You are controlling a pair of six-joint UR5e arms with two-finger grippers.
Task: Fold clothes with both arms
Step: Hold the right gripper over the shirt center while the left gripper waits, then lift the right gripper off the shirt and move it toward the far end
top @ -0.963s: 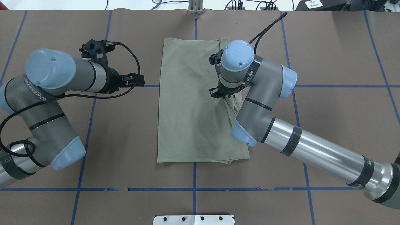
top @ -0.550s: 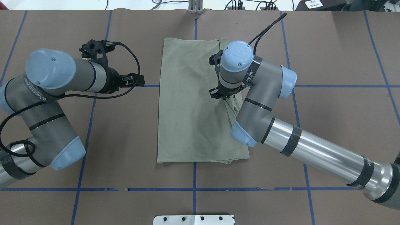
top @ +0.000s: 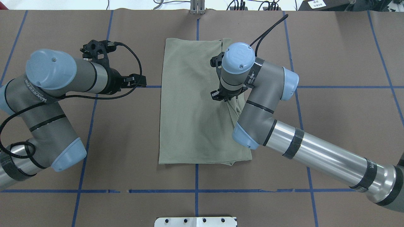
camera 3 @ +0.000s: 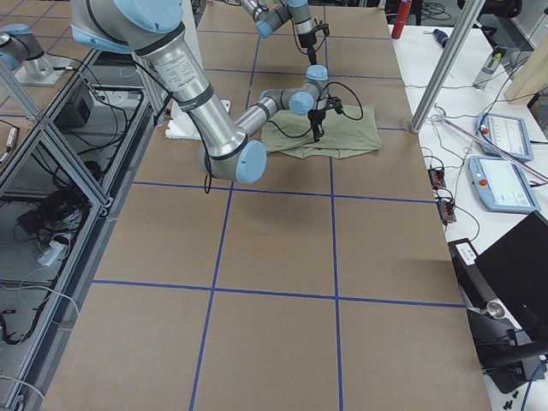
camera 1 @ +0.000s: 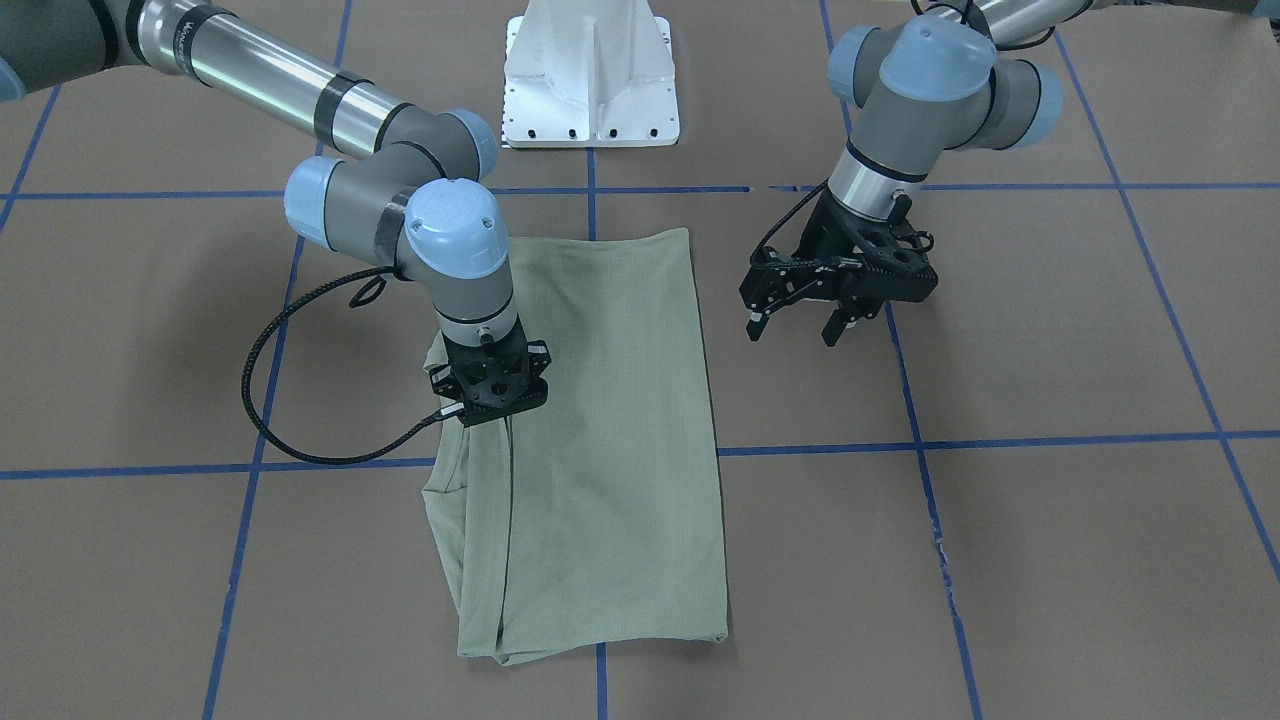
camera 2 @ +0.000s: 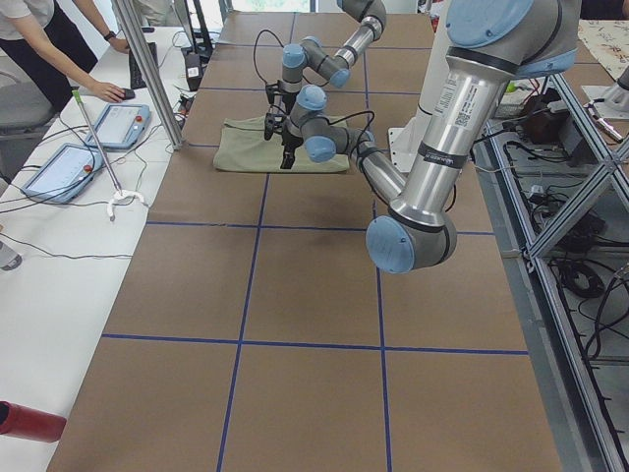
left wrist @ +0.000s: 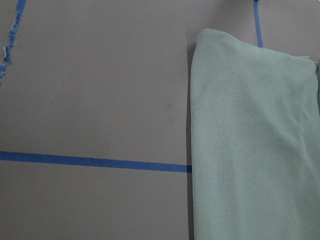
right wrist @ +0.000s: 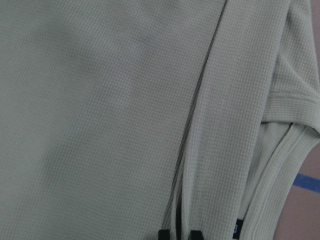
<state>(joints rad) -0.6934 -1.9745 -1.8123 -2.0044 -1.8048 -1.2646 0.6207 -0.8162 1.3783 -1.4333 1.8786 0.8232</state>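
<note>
A sage-green shirt (top: 189,104) is lying folded into a long strip at the centre of the brown table (top: 331,132), its length running away from the robot, as two arms are reaching in from either side. The right claw (right wrist: 179,234) is pointing straight down over the shirt's right-hand edge, about halfway along its length, where loose layers are bunching beside the flat top panel. In the right wrist view its fingertips (right wrist: 163,234) are standing close together and appear to be pinching a narrow ridge of cloth, with the ribbed collar (right wrist: 275,175) curving just beside them. In the front view the edge layers are puckering beneath that claw. The left claw (camera 1: 792,335) is hovering over bare table on the shirt's other side, near the cloth but not touching it, its fingers spread wide and gripping nothing. Its wrist camera is looking down on the shirt's straight left edge and a strip of blue tape (left wrist: 90,161) running up to meet it.
</note>
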